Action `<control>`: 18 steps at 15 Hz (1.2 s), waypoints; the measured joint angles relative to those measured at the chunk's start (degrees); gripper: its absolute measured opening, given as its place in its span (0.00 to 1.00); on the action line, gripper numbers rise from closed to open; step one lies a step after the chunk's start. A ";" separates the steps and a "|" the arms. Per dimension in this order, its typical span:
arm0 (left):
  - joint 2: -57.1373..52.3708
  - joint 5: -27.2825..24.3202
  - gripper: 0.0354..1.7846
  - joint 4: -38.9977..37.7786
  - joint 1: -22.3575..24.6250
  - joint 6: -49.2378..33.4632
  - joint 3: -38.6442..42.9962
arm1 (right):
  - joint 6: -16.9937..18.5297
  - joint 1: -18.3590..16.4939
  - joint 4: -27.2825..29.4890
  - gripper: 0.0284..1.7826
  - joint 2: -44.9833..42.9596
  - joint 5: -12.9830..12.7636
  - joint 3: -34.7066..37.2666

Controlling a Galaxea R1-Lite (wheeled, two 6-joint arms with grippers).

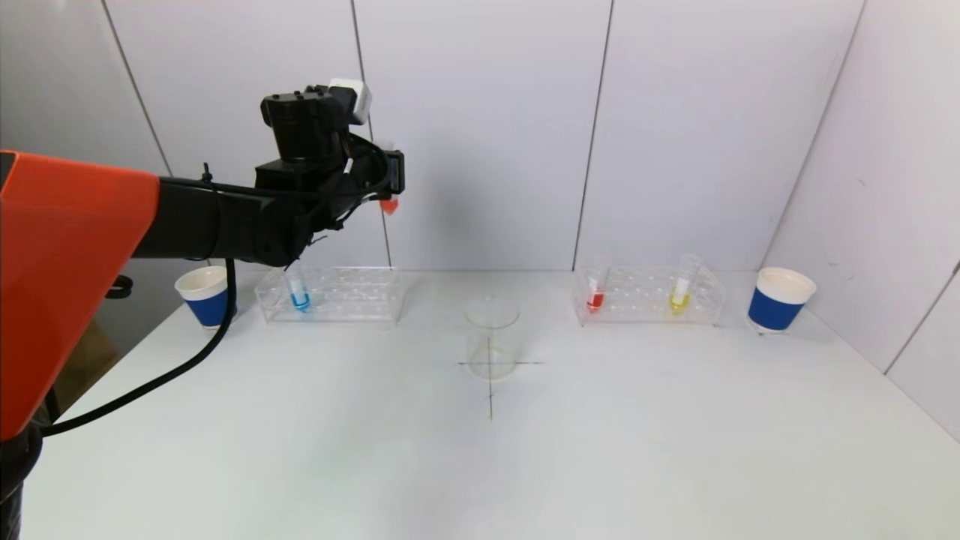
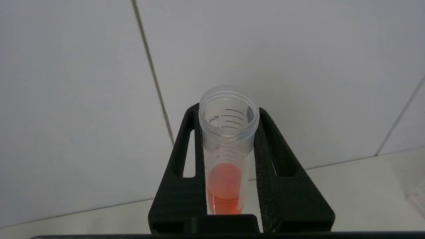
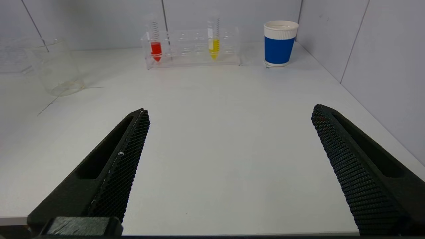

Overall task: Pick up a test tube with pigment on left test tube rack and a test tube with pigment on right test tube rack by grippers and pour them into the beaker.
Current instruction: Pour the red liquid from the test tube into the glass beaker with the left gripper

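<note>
My left gripper (image 1: pixel 388 176) is raised high above the left rack (image 1: pixel 330 294) and is shut on a clear test tube with orange-red pigment (image 2: pixel 227 149); its red tip shows below the fingers in the head view (image 1: pixel 388 205). A tube with blue pigment (image 1: pixel 298 294) stands in the left rack. The right rack (image 1: pixel 649 296) holds a red tube (image 1: pixel 595 292) and a yellow tube (image 1: pixel 681 291). The empty clear beaker (image 1: pixel 491 337) stands at the table's centre on a cross mark. My right gripper (image 3: pixel 229 116) is open and empty, well above the table, out of the head view.
A blue paper cup (image 1: pixel 204 296) stands left of the left rack and another blue cup (image 1: pixel 778 298) right of the right rack. White wall panels close the back and the right side. In the right wrist view the beaker (image 3: pixel 54 68) sits far off.
</note>
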 joint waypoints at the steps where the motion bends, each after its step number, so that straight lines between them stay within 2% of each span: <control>1: 0.02 -3.74 0.23 3.83 -0.09 0.00 -2.35 | 0.00 0.00 0.00 0.99 0.00 0.02 0.00; 5: 0.80 -21.05 0.23 13.29 -0.16 3.17 -8.66 | 0.00 0.00 0.00 0.99 0.00 -0.02 0.00; 8: 3.12 -31.20 0.23 15.48 -0.16 7.12 -12.58 | -0.02 0.00 0.00 0.99 0.00 0.00 0.00; 10: 5.49 -36.67 0.23 14.80 -0.11 11.58 -14.53 | -0.02 0.00 0.00 0.99 0.00 0.00 0.00; 14: 10.91 -46.00 0.23 6.69 0.15 19.15 -16.63 | -0.02 0.00 0.00 0.99 0.00 -0.02 0.00; 18: 14.42 -55.33 0.23 3.35 0.74 28.17 -16.87 | -0.02 0.00 0.00 0.99 0.00 -0.02 0.00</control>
